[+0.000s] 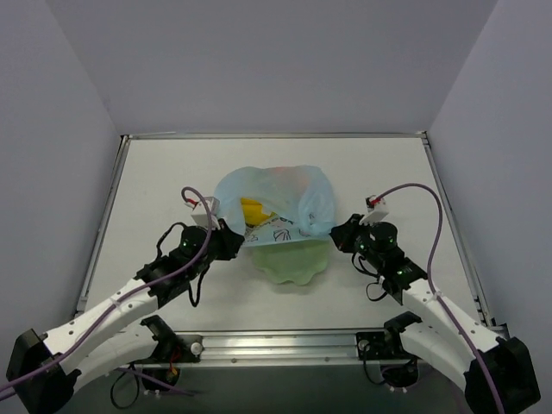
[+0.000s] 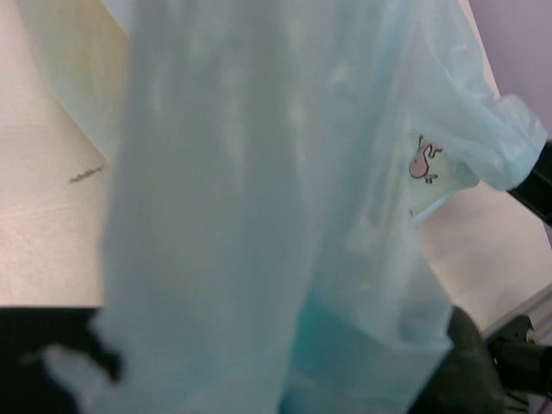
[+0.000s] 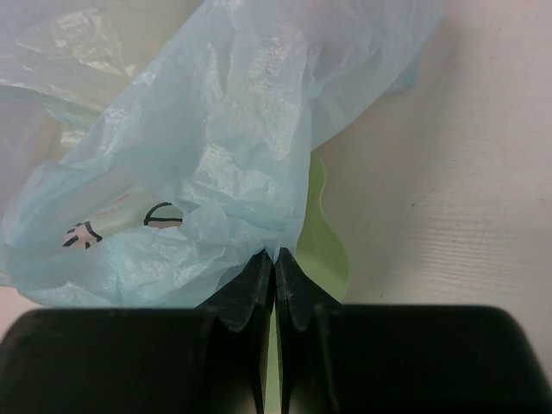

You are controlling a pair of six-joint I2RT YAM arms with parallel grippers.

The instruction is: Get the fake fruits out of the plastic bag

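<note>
The light-blue plastic bag (image 1: 272,203) is held up at mid-table between my two grippers, its lower edge over the pale green bowl (image 1: 293,263). A yellow fruit (image 1: 252,210) shows through the film and a peach-orange tint (image 1: 280,172) shows near the bag's far side; the other fruits are hidden. My left gripper (image 1: 233,241) is at the bag's left edge. In the left wrist view the bag (image 2: 259,216) drapes over the jaws and hides them. My right gripper (image 3: 274,254) is shut on a pinch of bag film (image 3: 216,155), and it also shows in the top view (image 1: 338,233).
The green bowl's rim (image 3: 323,241) lies just under and left of my right fingers. Bare table (image 2: 43,233) shows left of the bag. Metal rails (image 1: 276,135) border the table, with grey walls beyond. Cables loop off both wrists.
</note>
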